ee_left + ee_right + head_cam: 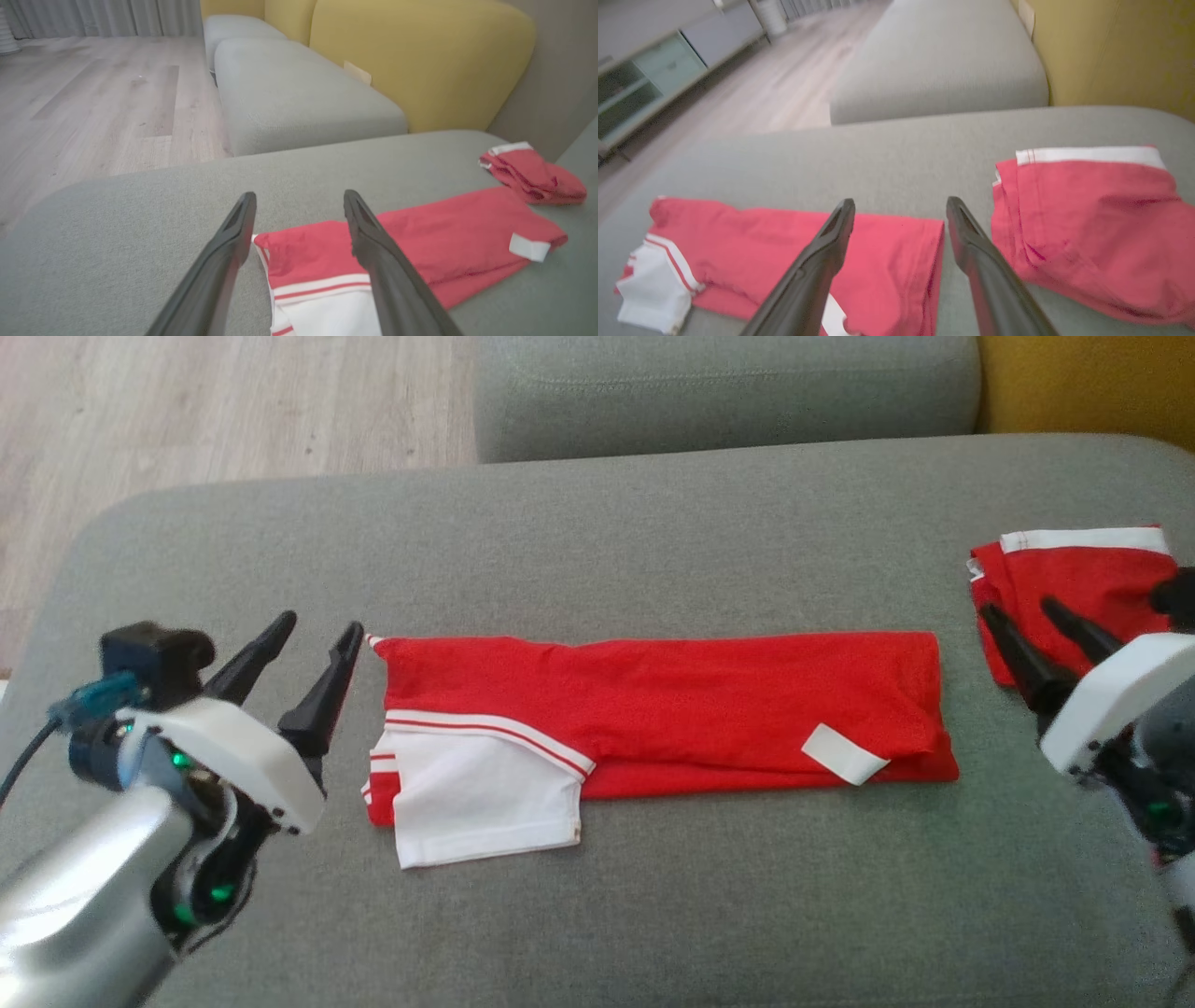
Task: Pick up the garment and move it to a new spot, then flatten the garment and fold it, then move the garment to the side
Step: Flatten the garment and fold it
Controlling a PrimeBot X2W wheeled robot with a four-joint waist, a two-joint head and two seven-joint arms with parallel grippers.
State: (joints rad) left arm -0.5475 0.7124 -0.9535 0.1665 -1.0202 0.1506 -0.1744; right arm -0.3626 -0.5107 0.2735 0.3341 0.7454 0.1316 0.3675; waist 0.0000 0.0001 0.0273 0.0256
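Red and white, the garment [672, 700] is lying folded into a long flat band on the grey sofa cushion [653, 915]. It is stretching from 9 o'clock to 3 o'clock across the middle of the head view. Its white sleeve [476, 798] is sticking out toward 7 o'clock at the left end, and a small white tag [843, 753] is showing near the right end.

My left jaws are standing wide apart at 8 o'clock and gripping nothing. One of their dark fingers [322, 695] is ending just beside the band's upper left corner. It is not touching the cloth.

My right jaws are also spread and empty at 3 o'clock. Their fingers [1018, 658] are pointing toward 11 o'clock over a second red garment [1074, 579] with a white hem. That one is sitting bunched, apart from the band's right end. In the right wrist view the two fingers are straddling the band's right edge.

Beyond, at 12 o'clock, another grey cushion [728, 392] is sitting beside a yellow backrest [1083, 383], with wooden floor [187, 411] at 10 o'clock.
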